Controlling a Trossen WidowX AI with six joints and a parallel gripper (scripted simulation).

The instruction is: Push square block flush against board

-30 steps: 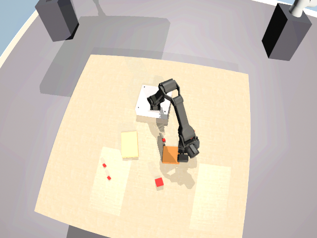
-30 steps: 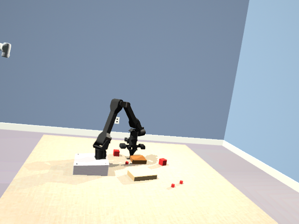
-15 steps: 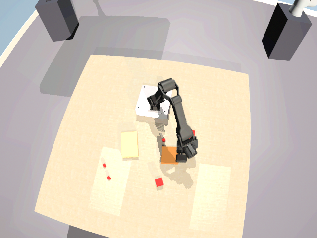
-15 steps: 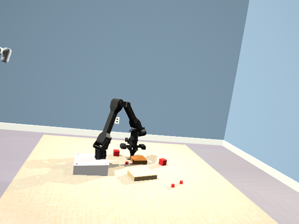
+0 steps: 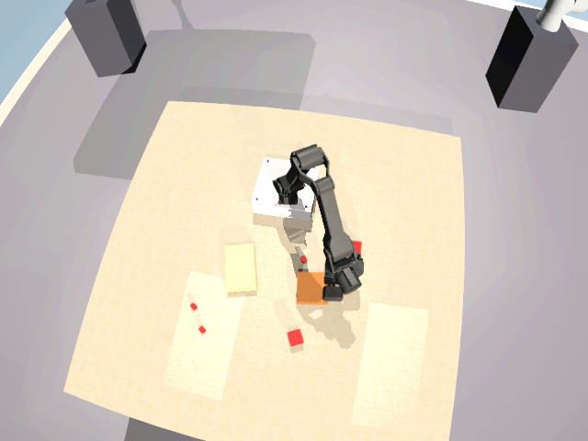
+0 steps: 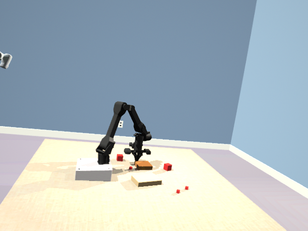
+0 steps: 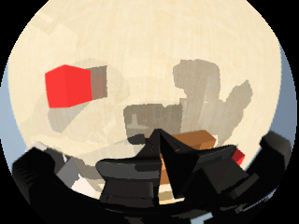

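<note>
The square block [image 5: 310,288] [image 6: 143,163] [image 7: 195,138] is orange and lies flat on the table. The board [image 5: 240,267] [image 6: 146,177] is a pale yellow rectangle, lying flat to the left of the block in the top view. A clear gap separates the two. My gripper [image 6: 136,160] [image 7: 157,132] is shut and empty. It points down, with its tips low beside the block, on the side away from the board. Its tips are hidden under the arm in the top view; whether they touch the block I cannot tell.
A red cube [image 5: 295,337] [image 6: 167,166] stands in front of the block. Another red cube [image 5: 357,246] [image 6: 120,157] [image 7: 68,87] is behind the gripper. A small red cube [image 5: 303,259] [image 6: 130,168] lies near the block. Two small red cubes lie beyond the board.
</note>
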